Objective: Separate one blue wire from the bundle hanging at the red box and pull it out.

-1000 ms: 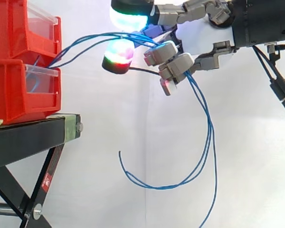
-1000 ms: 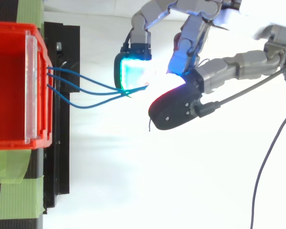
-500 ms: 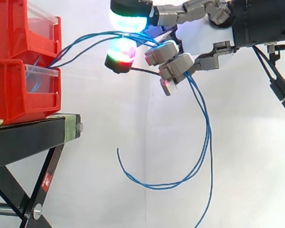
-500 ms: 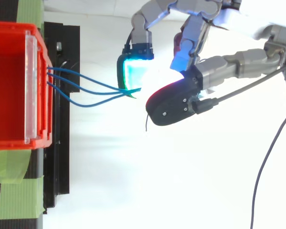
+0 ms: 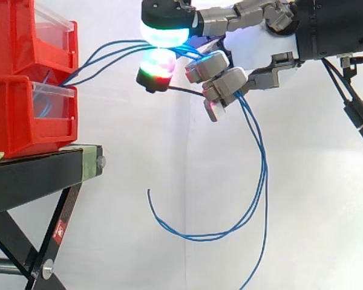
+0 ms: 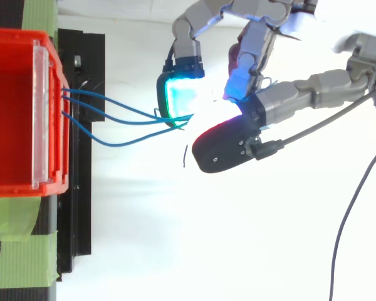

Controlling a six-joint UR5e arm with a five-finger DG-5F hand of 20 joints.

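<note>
Three blue wires (image 5: pixel 103 51) leave the lower red bin (image 5: pixel 30 118) and run right to my hand (image 5: pixel 215 66). They pass between a cyan-green glowing fingertip (image 5: pixel 163 29) above and the red-green glowing thumb pad (image 5: pixel 157 65) below, which stand close together around them. Past the curled fingers the wires hang down in a long loop (image 5: pixel 263 175), with one loose end curling up at the left (image 5: pixel 150 196). From above, the wires (image 6: pixel 113 116) fan out of the bin (image 6: pixel 12 113) and meet under the cyan pad (image 6: pixel 178 100), beside the black thumb (image 6: pixel 229 147).
A second red bin (image 5: pixel 24 36) is stacked on the lower one, both on a black stand (image 5: pixel 36 172) with green tape (image 6: pixel 19 251) at its corner. A white curtain lies behind, with open air under the hand.
The upper fingertip has come down towards the thumb pad, narrowing the gap around the wires. The hanging loop has drifted slightly up and left.
</note>
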